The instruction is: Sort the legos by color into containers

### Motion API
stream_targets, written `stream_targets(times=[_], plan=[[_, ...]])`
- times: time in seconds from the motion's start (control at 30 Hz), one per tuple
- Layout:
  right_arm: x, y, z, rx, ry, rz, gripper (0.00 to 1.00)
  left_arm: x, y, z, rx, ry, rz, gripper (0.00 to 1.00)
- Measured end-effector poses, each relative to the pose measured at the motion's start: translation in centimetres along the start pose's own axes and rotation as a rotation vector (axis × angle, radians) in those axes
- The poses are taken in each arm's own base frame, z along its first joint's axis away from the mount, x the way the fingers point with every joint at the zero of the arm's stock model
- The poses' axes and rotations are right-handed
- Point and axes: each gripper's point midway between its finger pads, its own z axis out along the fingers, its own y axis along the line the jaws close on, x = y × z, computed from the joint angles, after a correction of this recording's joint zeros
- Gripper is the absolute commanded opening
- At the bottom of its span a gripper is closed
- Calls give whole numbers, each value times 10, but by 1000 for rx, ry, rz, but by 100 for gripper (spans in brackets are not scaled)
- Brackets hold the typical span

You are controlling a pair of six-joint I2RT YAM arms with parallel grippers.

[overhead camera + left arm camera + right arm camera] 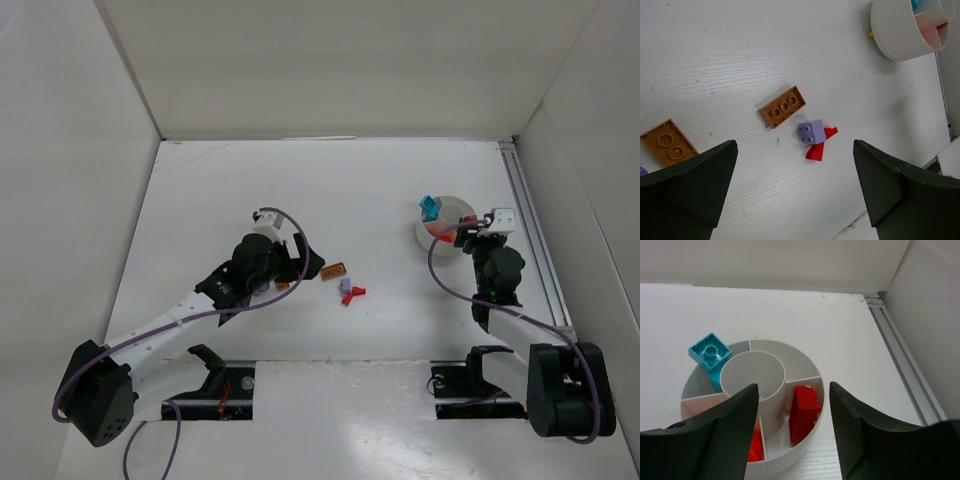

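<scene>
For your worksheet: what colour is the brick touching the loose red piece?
Purple brick; left wrist view.

Two brown plates lie on the table, plus two lilac pieces and red pieces, one or two, hard to tell. One divided white bowl holds one red brick, one orange-red piece and at least one teal brick.

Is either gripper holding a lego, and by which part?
Nothing is held: left gripper and right gripper both open; red plastic brick lies free in round white bowl.

The left wrist view's corner cuts off the white bowl.
</scene>
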Motion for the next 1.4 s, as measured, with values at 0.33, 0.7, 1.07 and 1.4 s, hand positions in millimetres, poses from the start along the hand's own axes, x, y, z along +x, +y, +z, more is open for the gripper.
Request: stream_targets(times=[0.33,0.7,1.07,1.4], plan=[[-58,-3,-24,-27,-93,-93,86,-2,-3,-4,12,-6,-3,100],[-39,145,-51,-749,174,-477,92,2,-1,-23,-7,3,-82,100],[92,267,-159,-1383,482,-793,84,15,14,-37,-51,14,-109,100],[108,272,-142,-1339,528,-826,66,20,19,-38,-66,24,-111,100]])
